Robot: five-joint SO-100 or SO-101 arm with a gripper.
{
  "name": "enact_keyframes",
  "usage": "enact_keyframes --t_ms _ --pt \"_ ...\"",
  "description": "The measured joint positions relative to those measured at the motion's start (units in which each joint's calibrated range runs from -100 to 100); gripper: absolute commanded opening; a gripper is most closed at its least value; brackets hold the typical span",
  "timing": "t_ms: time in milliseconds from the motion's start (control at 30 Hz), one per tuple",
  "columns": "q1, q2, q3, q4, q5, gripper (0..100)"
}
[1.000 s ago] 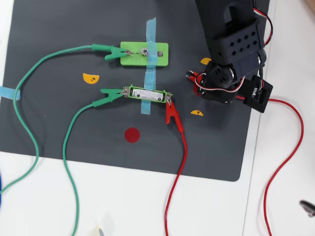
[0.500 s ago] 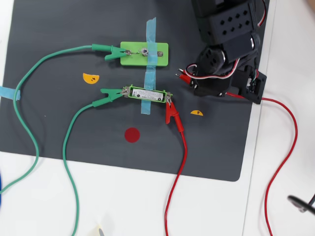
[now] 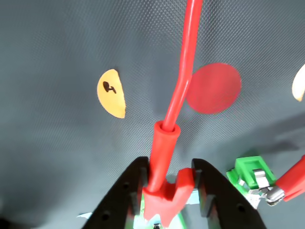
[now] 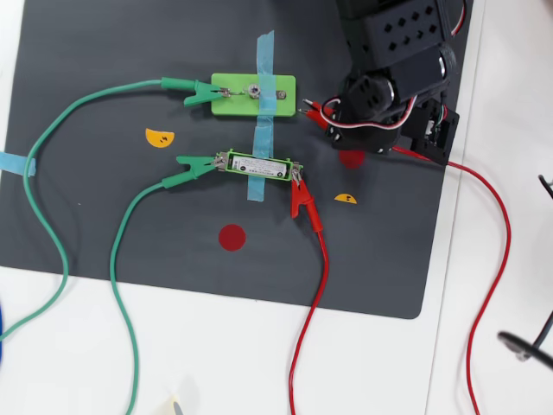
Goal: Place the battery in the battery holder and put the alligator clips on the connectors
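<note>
In the overhead view my gripper [image 4: 321,112] is shut on a red alligator clip [image 4: 311,110]. The clip's metal tip points left, just off the right end of the light-green screw block [image 4: 233,105]. The wrist view has my gripper [image 3: 169,167] with black fingers [image 3: 128,191] on both sides of that red clip [image 3: 164,176]; its wire [image 3: 189,43] runs up. The white battery [image 4: 259,166] lies in the battery holder [image 4: 226,159]. One green clip [image 4: 194,164] bites the holder's left connector and a second red clip [image 4: 300,197] its right. The holder's end tab [image 3: 257,177] shows at the lower right of the wrist view.
Another green clip [image 4: 197,91] grips the block's left tab. Blue tape [image 4: 263,60] crosses block and holder. On the dark mat [image 4: 104,52] are orange stickers [image 4: 159,137] [image 4: 346,198] and red dots [image 4: 232,237] [image 4: 351,159]. Green and red wires [image 4: 484,285] trail over the white table.
My gripper has carried the red clip left and slightly up, from the mat's right side to just beside the light-green block. A red dot it covered now shows.
</note>
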Motion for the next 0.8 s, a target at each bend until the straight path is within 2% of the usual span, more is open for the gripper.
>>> enact_keyframes --t_ms 800 --pt "0.0 0.0 0.1 5.2 0.3 1"
